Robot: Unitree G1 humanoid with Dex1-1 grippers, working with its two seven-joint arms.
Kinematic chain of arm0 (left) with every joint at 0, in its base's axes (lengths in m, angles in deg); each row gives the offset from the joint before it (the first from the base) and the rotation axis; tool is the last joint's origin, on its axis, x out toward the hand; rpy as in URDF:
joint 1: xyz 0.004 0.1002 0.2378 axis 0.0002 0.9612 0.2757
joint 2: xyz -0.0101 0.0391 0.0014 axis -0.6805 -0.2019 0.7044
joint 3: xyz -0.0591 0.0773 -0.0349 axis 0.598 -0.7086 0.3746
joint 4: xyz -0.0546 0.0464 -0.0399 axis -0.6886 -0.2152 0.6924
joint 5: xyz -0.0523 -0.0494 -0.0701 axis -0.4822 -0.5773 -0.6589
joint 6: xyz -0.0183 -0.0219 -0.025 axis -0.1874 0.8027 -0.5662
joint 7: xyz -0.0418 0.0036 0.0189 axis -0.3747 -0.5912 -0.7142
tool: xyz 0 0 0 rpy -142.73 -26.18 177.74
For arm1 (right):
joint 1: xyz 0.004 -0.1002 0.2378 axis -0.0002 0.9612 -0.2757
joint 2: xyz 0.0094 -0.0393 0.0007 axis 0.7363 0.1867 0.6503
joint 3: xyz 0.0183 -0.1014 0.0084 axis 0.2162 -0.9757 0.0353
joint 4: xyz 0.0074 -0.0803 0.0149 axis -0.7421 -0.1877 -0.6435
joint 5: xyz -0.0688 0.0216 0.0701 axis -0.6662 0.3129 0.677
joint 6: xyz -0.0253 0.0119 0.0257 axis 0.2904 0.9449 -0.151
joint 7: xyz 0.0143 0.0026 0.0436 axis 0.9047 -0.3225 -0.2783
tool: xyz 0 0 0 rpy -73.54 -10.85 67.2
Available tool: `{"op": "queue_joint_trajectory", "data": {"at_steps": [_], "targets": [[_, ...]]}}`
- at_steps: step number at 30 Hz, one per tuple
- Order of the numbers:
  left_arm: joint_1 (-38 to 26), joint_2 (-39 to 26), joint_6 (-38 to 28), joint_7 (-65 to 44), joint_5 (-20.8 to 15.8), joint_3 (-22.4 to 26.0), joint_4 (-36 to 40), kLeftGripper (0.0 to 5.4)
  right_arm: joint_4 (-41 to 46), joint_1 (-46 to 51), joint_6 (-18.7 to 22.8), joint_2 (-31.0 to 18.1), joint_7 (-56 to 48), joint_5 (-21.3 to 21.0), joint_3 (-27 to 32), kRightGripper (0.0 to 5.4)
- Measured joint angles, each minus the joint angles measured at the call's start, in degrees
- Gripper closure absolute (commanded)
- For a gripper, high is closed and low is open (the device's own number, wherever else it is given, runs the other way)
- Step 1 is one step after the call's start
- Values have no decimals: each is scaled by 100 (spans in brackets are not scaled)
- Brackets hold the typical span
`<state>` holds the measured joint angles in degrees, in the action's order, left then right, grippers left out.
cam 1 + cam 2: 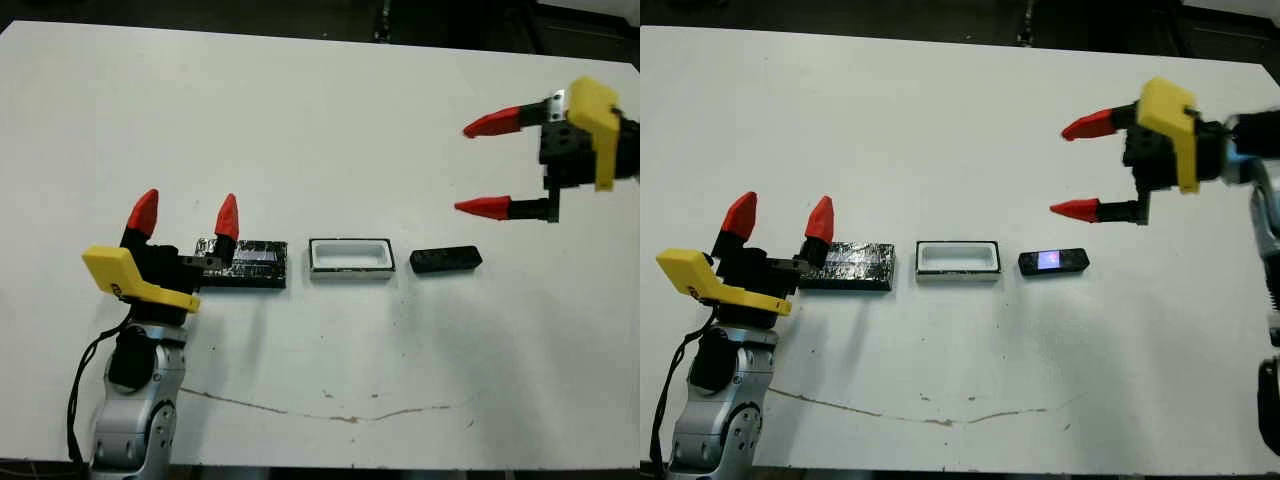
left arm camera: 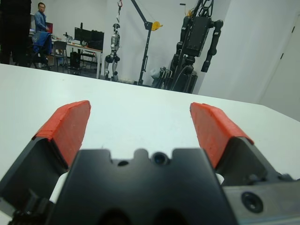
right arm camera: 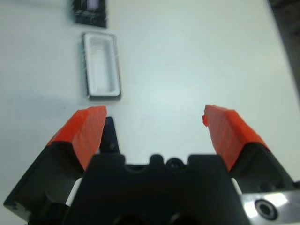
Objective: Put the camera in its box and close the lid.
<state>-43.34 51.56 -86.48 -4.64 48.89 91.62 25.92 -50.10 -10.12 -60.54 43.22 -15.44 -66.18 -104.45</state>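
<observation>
The camera lies outside the empty box, lid aside; both grippers, left gripper and right gripper, gape wide, holding nothing — nothing done yet.

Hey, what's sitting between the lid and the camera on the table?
The open white box sits between the lid and the camera, apart from both and empty. The head views show it.
</observation>
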Motion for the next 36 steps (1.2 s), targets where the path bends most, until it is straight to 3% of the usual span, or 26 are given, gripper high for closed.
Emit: {"op": "queue_joint_trajectory", "data": {"at_steps": [10, 16, 23, 28, 32, 36], "targets": [[4, 0, 8, -1, -32, 18, 0, 0, -607, -444, -126, 513, -538, -1078, -913, 1], [13, 0, 11, 0, -24, 13, 0, 0, -756, -392, -457, 694, -385, -1195, -916, 1], [18, 0, 17, 0, -28, 4, 0, 0, -863, -296, -478, 810, -277, -1401, -945, 1], [25, 0, 52, -4, -50, 2, 1, 0, -656, -272, -18, 812, -289, -1545, -1037, 1], [25, -1, 52, -4, -92, 3, 1, 0, -542, -127, -215, 812, -191, -1545, -1035, 38], [25, -2, 54, -3, -91, 2, 1, 0, -683, -36, -775, 820, -191, -1544, -1052, 21]]}}
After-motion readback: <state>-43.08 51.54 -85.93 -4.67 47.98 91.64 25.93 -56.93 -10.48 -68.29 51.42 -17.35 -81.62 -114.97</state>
